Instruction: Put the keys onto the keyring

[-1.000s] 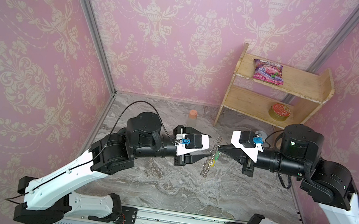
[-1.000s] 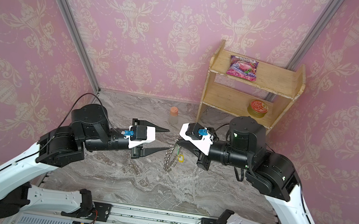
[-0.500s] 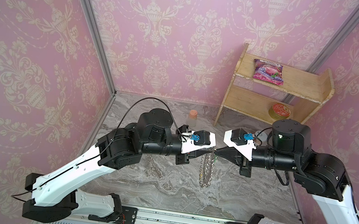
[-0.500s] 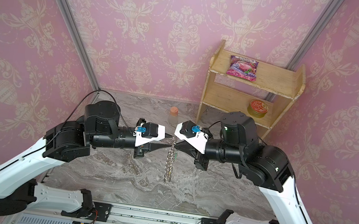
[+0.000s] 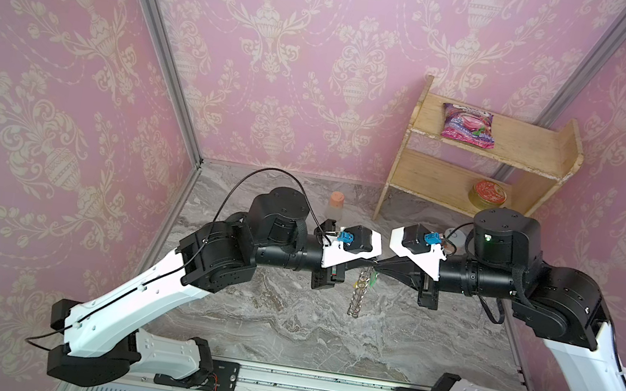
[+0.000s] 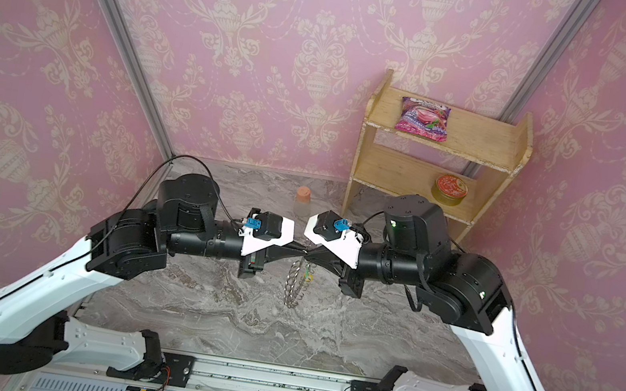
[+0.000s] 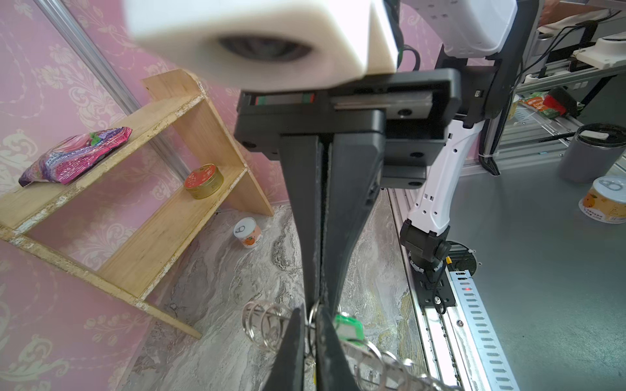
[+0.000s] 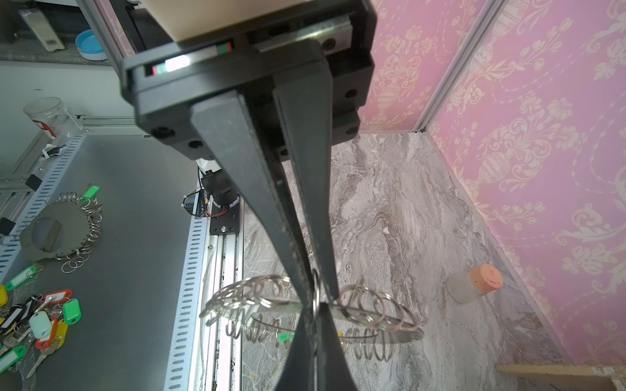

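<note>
Keyring [image 5: 358,292] hangs edge-on mid-frame, left gripper [image 7: 313,321] and right gripper [image 8: 313,291] both clamped on its top rim rings, green key [image 7: 346,326] dangling beside; probably light, stiff, swingy, so pinch the disc edge.

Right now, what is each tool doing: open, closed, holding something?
Left tool: closed on a wire ring at the rim of the keyring.
Right tool: closed on the keyring at the same spot, from the opposite side.
</note>
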